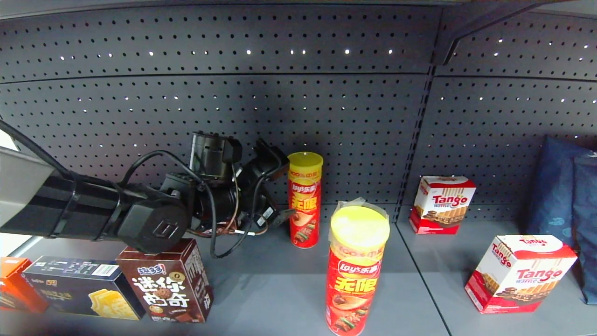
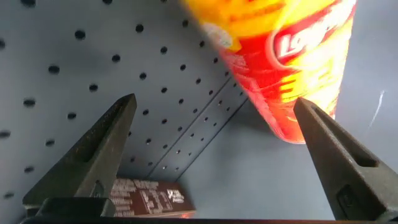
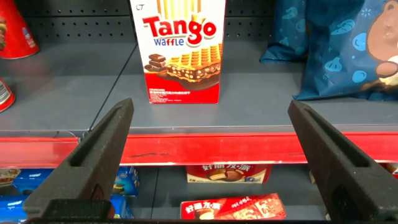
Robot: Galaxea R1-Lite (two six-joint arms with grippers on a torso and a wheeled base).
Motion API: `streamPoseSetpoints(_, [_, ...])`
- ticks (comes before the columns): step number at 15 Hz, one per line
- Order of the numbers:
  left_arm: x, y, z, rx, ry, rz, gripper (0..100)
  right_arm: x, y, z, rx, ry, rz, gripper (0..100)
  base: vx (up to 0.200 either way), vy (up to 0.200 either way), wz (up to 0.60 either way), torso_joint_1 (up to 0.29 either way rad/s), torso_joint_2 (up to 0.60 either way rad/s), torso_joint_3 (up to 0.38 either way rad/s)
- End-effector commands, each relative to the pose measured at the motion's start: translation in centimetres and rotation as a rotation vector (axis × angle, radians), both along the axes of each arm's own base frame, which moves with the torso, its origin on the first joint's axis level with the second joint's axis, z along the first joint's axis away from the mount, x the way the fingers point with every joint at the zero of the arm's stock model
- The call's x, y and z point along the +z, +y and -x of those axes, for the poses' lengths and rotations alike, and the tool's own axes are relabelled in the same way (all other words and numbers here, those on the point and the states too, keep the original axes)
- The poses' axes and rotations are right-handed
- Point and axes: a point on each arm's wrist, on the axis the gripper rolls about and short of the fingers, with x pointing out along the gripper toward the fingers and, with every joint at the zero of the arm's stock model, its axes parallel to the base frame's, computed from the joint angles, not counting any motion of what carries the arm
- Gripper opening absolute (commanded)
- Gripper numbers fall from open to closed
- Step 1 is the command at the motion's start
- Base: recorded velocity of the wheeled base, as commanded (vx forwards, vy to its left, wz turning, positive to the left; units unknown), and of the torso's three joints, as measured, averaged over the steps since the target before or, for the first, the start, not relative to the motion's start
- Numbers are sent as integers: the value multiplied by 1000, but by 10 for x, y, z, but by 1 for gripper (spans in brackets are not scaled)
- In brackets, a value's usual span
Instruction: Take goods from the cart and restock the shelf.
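Note:
Two red chip cans with yellow lids stand on the grey shelf (image 1: 280,280): a rear can (image 1: 305,200) near the pegboard and a front can (image 1: 357,270) nearer me. My left gripper (image 1: 280,191) is open just left of the rear can, one finger high and one low, holding nothing. In the left wrist view the rear can (image 2: 292,62) lies just past the open left gripper (image 2: 214,102), close to one fingertip. My right gripper (image 3: 210,104) is open in front of the shelf's red edge (image 3: 211,146), facing a red-and-white wafer box (image 3: 185,50).
Under my left arm sit a brown cookie box (image 1: 170,284), a dark box (image 1: 79,287) and an orange box (image 1: 14,284). Two wafer boxes (image 1: 443,203) (image 1: 522,273) and blue bags (image 1: 566,196) occupy the right bay. Bare shelf lies between the cans and the boxes.

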Motion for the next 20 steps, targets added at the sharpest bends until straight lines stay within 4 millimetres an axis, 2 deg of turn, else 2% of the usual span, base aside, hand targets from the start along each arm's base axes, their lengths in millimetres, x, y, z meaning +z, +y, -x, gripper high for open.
streamPoseSetpoints(1, [1, 8, 3, 17, -6, 2, 100, 0, 0, 0, 0, 0, 1, 100, 0, 0, 0, 0, 0, 0])
streamPoseSetpoints(7, [7, 14, 3, 32, -20, 8, 100, 0, 0, 0, 0, 0, 1, 100, 0, 0, 0, 0, 0, 0])
streamPoseSetpoints(14, [-18, 7, -17, 137, -23, -52, 100, 0, 0, 0, 0, 0, 1, 100, 0, 0, 0, 0, 0, 0])
streamPoseSetpoints(17, [-22, 0, -28, 154, -29, -50, 100, 0, 0, 0, 0, 0, 1, 100, 0, 0, 0, 0, 0, 0])
streamPoseSetpoints(20, [-24, -1, -30, 156, -24, -51, 100, 0, 0, 0, 0, 0, -1, 100, 0, 0, 0, 0, 0, 0])
